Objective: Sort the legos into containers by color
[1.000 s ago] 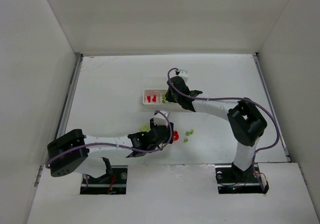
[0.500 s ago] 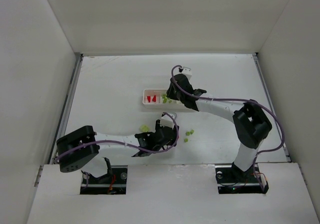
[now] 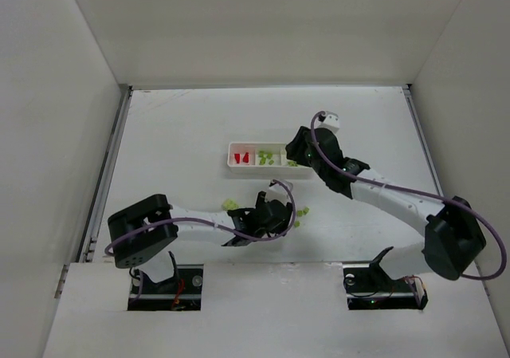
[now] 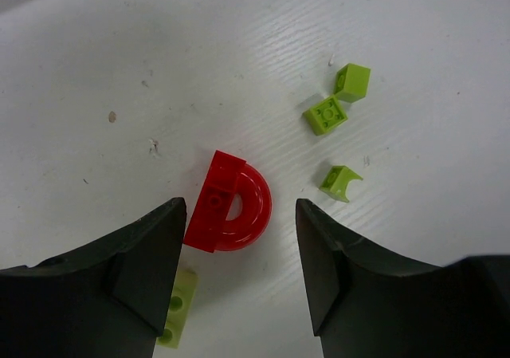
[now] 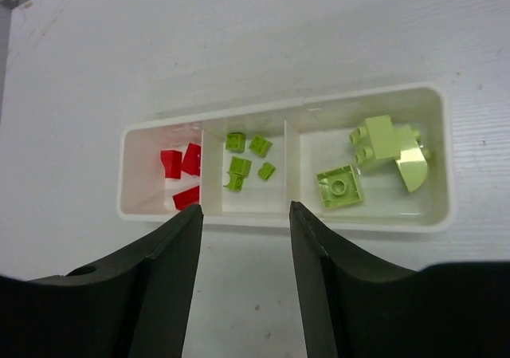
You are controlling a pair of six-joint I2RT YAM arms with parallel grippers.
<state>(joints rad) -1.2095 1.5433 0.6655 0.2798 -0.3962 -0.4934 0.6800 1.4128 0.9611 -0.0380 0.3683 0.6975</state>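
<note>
Since the earlier frames the right gripper (image 3: pixel 298 152) has shifted from the middle of the tray (image 3: pixel 229 157) to its right end, and the left gripper (image 3: pixel 280 214) has reached further right.

Top view: the tray lies mid-table, somewhat toward the far edge. The loose green bricks (image 3: pixel 303 212) lie closer to the near edge, just beside the left gripper.

Left wrist view: the left gripper (image 4: pixel 239 208) is spread apart, its jaws straddling a red arch brick (image 4: pixel 231 202) that rests on the table. The loose green bricks (image 4: pixel 326 116) lie beyond it, and a pale brick (image 4: pixel 177 306) lies partly under one finger.

Right wrist view: the right gripper (image 5: pixel 245 213) is spread wide and holds nothing, above the tray (image 5: pixel 366 223). Red bricks (image 5: pixel 182 167) occupy the left compartment, small green bricks (image 5: pixel 249 157) the middle, and larger pale green bricks (image 5: pixel 382 144) the right.
</note>
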